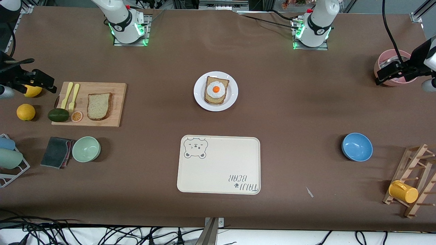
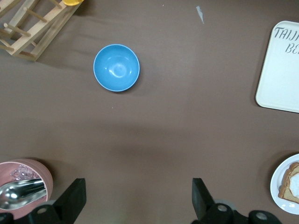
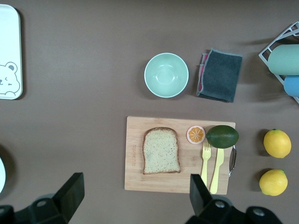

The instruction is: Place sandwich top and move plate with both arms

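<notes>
The sandwich top [image 1: 99, 106] [image 3: 161, 150], a plain speckled bread slice, lies flat on a wooden cutting board [image 1: 117, 102] toward the right arm's end of the table. The white plate [image 1: 200, 99] [image 2: 276, 183] sits mid-table and carries a bread slice with a fried egg [image 1: 216, 90]. High over a lemon at the table's end, my right gripper [image 1: 37, 77] [image 3: 135, 183] hangs open and empty. My left gripper [image 1: 388, 73] [image 2: 138, 186] is open and empty too, up over a pink bowl [image 1: 383, 63] at the left arm's end.
A cream bear tray [image 1: 218, 170] lies nearer the front camera than the plate. A blue bowl [image 1: 357, 147] and a mug rack [image 1: 412, 180] stand toward the left arm's end. A green bowl [image 1: 86, 149], a dark cloth [image 1: 56, 152], lemons, an avocado [image 1: 58, 115], a fork and a knife crowd round the board.
</notes>
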